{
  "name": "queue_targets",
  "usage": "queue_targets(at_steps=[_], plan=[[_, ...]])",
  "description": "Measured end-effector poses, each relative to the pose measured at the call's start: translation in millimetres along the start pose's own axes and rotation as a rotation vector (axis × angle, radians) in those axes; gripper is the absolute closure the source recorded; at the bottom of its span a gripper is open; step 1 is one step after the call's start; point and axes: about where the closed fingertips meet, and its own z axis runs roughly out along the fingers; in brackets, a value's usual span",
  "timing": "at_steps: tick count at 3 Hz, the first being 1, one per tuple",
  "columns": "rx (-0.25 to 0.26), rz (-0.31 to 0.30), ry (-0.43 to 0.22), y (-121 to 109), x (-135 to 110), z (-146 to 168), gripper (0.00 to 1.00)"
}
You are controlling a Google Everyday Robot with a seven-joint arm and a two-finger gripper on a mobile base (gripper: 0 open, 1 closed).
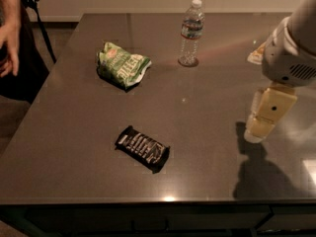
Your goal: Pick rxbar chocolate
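My gripper (257,130) hovers well right of the flat-lying bar (142,148), likely staged for approach; its spread I can't tell.

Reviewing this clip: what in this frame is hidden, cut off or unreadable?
All in the camera view:
- The arm: cut by the right and top edges. Its end effector hangs over the right side of the table, apart from the rxbar chocolate.
- A pale packet: mostly behind the arm, so it cannot be identified.
- The person: cropped by the left edge.
- The bar's white lettering: too small to read.
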Motion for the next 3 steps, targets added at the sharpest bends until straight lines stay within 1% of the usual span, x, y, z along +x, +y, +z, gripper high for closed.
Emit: queue_targets(at_steps=[1, 2, 3], plan=[[-0.050, -0.032, -0.012, 15.5, -30.0, 40.8, 0.00], [-0.106, -0.054, -0.023, 29.0, -52.8, 67.5, 0.00], [-0.155, -0.084, -0.042, 54.2, -81.3, 93.5, 0.00]])
